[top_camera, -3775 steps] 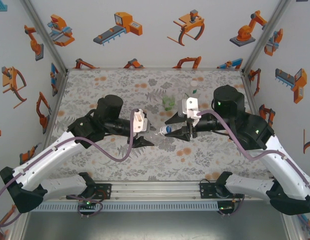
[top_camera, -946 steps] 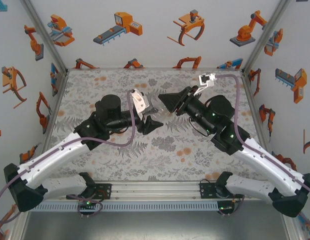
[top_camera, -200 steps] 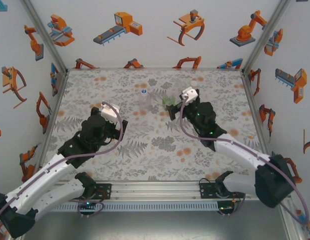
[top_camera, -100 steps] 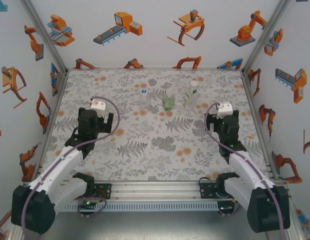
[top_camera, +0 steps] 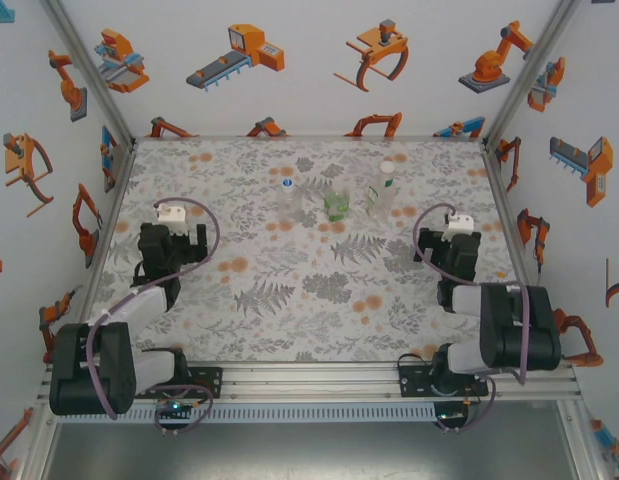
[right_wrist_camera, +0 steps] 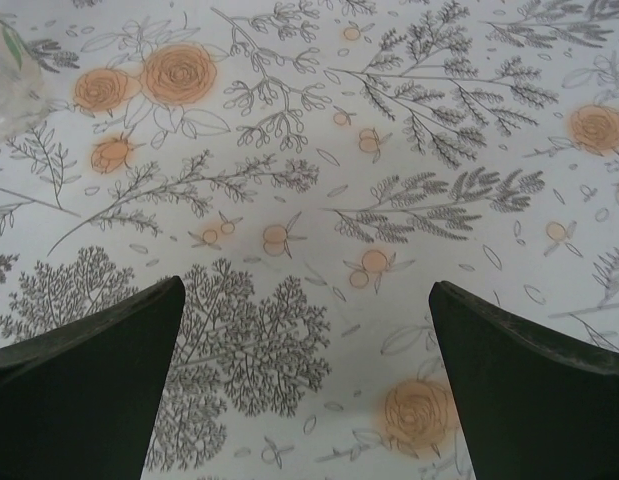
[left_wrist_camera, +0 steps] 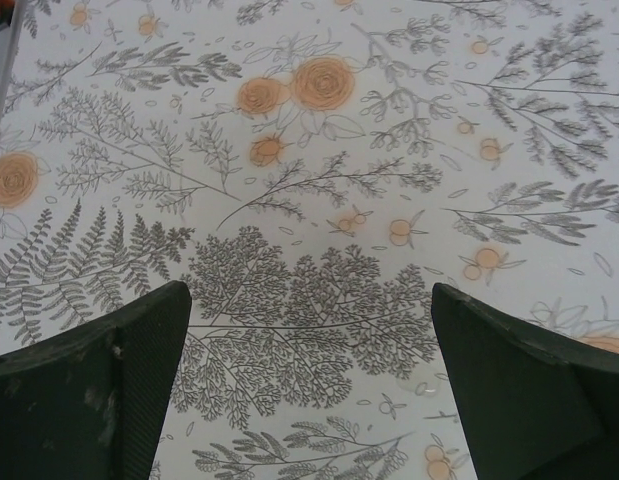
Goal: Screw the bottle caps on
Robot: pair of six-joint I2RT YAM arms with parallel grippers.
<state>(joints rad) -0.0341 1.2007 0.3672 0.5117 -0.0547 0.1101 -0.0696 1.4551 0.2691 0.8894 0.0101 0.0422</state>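
Note:
Three bottles stand upright in a row at the back middle of the table. The short clear bottle [top_camera: 286, 198] carries a blue cap [top_camera: 286, 184]. The squat green-tinted bottle [top_camera: 336, 207] is green at its lower part; I cannot tell its cap apart. The taller bottle [top_camera: 380, 198] with a green label band carries a white cap [top_camera: 388, 168]. My left gripper [top_camera: 170, 247] [left_wrist_camera: 309, 385] hangs open over bare cloth at the left, far from the bottles. My right gripper [top_camera: 450, 252] [right_wrist_camera: 307, 385] is open too, at the right, holding nothing. A clear bottle's edge [right_wrist_camera: 3, 62] shows in the right wrist view.
The floral tablecloth [top_camera: 309, 290] covers the table. Both arms are folded back near their bases [top_camera: 179, 385] at the near edge. Walls with robot stickers close in the left, right and back sides.
Both arms have drawn back from the middle toward the outer near sides and folded up. The short clear bottle has moved from the middle to the back row; the other bottles have not moved. Both grippers opened wider.

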